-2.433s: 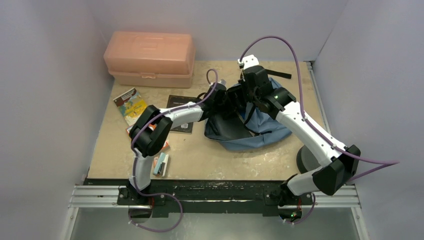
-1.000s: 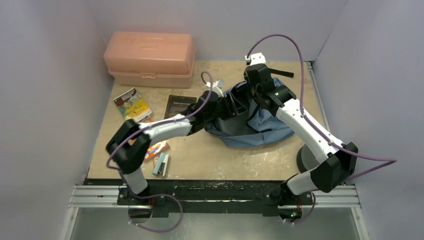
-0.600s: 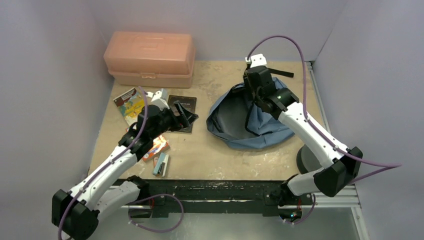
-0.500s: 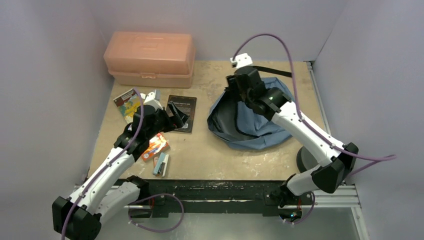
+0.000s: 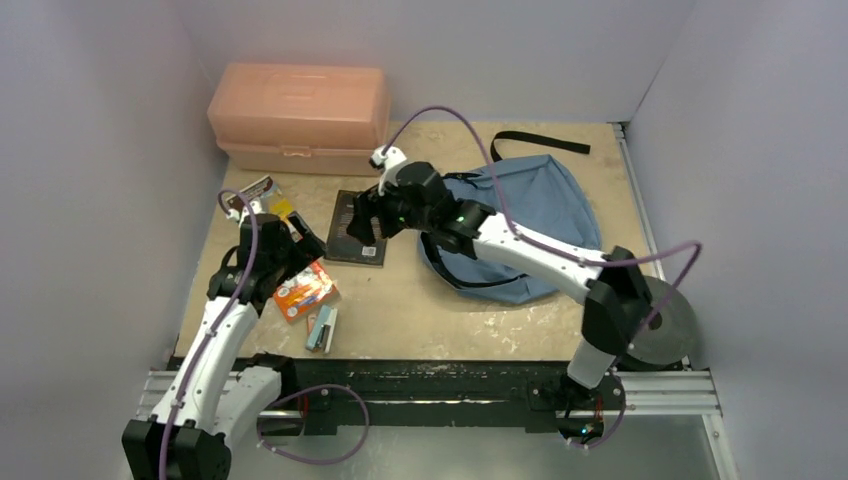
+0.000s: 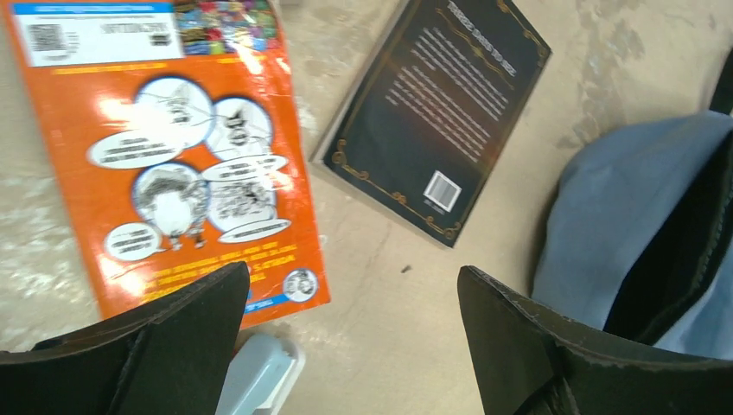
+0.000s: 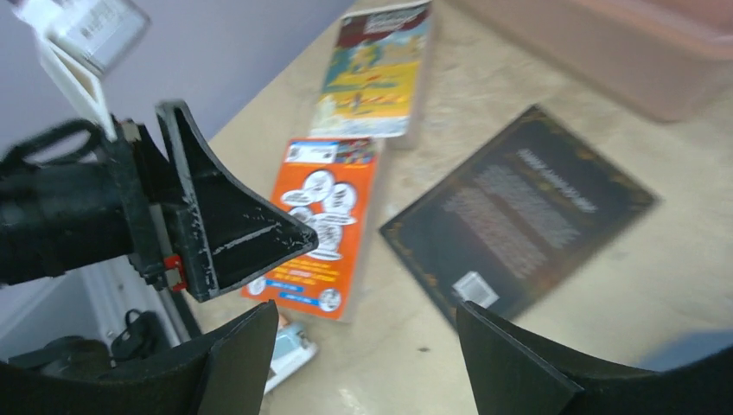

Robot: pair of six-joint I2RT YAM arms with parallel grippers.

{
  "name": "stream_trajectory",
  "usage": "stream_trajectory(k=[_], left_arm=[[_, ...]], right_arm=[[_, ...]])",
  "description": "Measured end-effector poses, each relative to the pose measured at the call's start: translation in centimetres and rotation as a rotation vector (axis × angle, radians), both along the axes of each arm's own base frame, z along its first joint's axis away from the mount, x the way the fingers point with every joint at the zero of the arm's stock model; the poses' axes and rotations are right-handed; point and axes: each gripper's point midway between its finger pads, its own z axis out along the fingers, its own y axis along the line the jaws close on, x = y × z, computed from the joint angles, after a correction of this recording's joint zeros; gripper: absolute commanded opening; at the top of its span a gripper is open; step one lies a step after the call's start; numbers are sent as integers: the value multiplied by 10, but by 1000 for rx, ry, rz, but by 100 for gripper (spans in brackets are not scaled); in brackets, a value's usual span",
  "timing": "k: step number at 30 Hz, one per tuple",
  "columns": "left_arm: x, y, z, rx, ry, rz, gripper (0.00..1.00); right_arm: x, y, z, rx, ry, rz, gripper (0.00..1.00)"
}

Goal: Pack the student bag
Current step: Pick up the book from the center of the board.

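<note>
The student bag point(image 5: 545, 205) is a dusty-blue fabric backpack lying slumped at the right middle of the table, with a black strap point(image 5: 540, 141) trailing behind it. Its edge and dark lining also show in the left wrist view, bag point(image 6: 605, 216). My right arm reaches across it to the left. My right gripper point(image 5: 365, 225) point(image 7: 365, 309) hangs open over the near end of a black book point(image 5: 360, 205) point(image 7: 527, 207). My left gripper point(image 5: 303, 246) point(image 6: 353, 272) is open and empty above the bare table, between an orange book point(image 5: 305, 290) point(image 6: 190, 164) and that black book point(image 6: 441, 112).
A salmon-pink plastic box point(image 5: 300, 115) stands at the back left. A yellow picture book point(image 7: 380, 73) lies in front of it, partly under my left arm. A small light-blue item point(image 5: 322, 328) point(image 6: 259, 380) lies near the front edge. Grey walls enclose the table.
The right gripper let go of the bag and opened. The left arm swung back to the books at the left. The right arm swept left across the bag, whose mouth has sagged flat.
</note>
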Motion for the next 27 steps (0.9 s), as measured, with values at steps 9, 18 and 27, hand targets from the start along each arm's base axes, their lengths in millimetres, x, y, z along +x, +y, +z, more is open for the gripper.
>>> stream_trajectory(k=[9, 18, 27], left_arm=[[-24, 48, 11, 124, 98, 185, 100], [-29, 101, -40, 64, 279, 404, 100], [-39, 118, -91, -32, 438, 503, 100]], right_arm=[[-27, 78, -118, 160, 394, 149, 77], [-41, 96, -182, 202, 620, 152, 76], [-47, 103, -212, 174, 679, 162, 64]])
